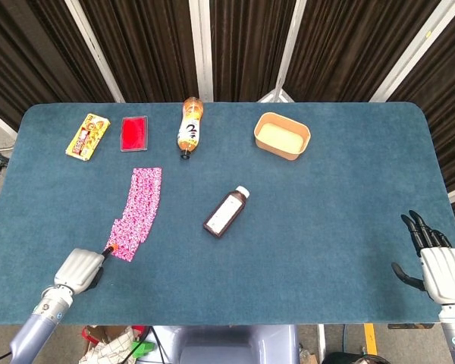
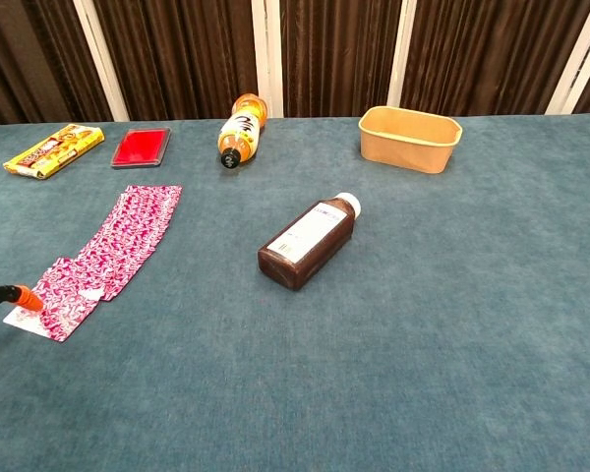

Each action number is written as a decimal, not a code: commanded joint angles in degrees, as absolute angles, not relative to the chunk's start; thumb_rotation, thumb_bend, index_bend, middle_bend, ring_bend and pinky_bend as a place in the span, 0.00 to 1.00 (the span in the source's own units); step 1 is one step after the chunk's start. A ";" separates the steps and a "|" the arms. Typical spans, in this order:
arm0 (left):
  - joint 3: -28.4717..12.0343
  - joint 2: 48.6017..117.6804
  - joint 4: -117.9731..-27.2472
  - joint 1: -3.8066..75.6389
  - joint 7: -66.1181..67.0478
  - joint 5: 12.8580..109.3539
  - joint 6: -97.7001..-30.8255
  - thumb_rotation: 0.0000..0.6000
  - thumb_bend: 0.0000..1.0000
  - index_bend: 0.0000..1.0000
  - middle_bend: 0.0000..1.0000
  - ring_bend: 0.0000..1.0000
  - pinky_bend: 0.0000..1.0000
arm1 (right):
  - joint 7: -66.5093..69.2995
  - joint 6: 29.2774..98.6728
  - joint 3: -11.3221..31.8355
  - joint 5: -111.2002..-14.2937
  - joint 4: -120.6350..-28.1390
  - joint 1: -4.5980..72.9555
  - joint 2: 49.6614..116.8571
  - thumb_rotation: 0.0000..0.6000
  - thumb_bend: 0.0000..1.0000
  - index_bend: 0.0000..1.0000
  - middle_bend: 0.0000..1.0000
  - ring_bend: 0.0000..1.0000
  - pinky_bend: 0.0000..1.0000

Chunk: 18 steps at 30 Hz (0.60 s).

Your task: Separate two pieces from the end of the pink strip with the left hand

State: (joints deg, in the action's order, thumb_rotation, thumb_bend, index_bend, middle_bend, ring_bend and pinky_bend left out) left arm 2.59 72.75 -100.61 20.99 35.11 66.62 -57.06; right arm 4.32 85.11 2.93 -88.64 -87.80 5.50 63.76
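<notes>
The pink strip [image 1: 139,210] lies on the blue table, running from mid-left toward the near left; its near end [image 2: 57,303] bends slightly and shows a white underside corner. My left hand [image 1: 79,269] sits at the near-left table edge with its fingers curled in and one orange-tipped finger [image 2: 26,297] stretched out, touching the strip's near end. It holds nothing. In the chest view only that fingertip shows. My right hand [image 1: 434,262] hovers at the near-right edge, fingers apart and empty.
A brown bottle [image 1: 227,211] lies at the centre. At the back are a yellow snack pack [image 1: 87,136], a red flat box [image 1: 134,133], an orange drink bottle [image 1: 190,127] on its side and a tan tub [image 1: 282,136].
</notes>
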 commanded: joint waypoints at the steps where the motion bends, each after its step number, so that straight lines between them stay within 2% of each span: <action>1: 2.84 72.89 -100.66 21.37 35.57 66.04 -57.00 1.00 0.86 0.16 0.88 0.75 0.67 | 4.28 85.01 2.92 -88.68 -87.85 5.55 63.74 1.00 0.30 0.00 0.05 0.20 0.24; 18: 5.60 71.14 -103.17 22.08 36.49 64.47 -57.50 1.00 0.86 0.16 0.88 0.75 0.67 | 4.46 85.37 2.90 -88.71 -87.79 5.30 63.76 1.00 0.30 0.00 0.05 0.20 0.24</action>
State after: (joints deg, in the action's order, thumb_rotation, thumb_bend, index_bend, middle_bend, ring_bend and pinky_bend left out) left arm 5.42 71.29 -102.98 22.06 36.38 64.50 -57.48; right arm 4.46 85.37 2.90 -88.70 -87.79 5.30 63.75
